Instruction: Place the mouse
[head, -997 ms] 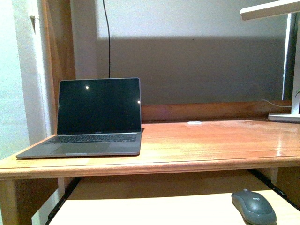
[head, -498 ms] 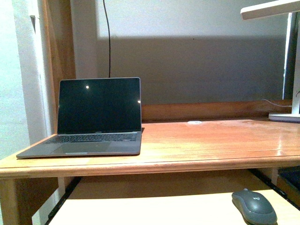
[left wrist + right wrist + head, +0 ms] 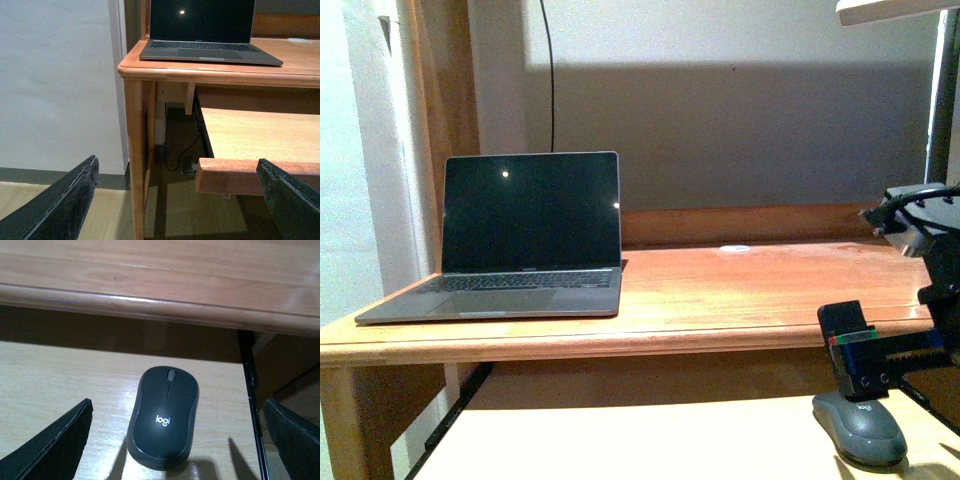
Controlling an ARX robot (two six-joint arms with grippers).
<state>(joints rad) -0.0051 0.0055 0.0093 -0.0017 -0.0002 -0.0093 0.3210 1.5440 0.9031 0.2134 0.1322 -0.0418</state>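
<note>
The mouse is dark grey and oval, lying on the pale pull-out shelf under the desk, near its right end. My right gripper hangs open just above it, with one black finger over the mouse's far end. In the right wrist view the mouse shows a white logo and lies untouched between the wide-spread fingers of the right gripper. My left gripper is open and empty, low beside the desk's left leg; the front view does not show it.
An open laptop with a dark screen stands on the left of the wooden desk top. A small white disc lies at the back. A lamp head juts in at the top right. The desk's front edge overhangs the shelf.
My right arm has come into the front view from the right and now hangs over the mouse. The mouse has stayed in place. The front view has shifted slightly.
</note>
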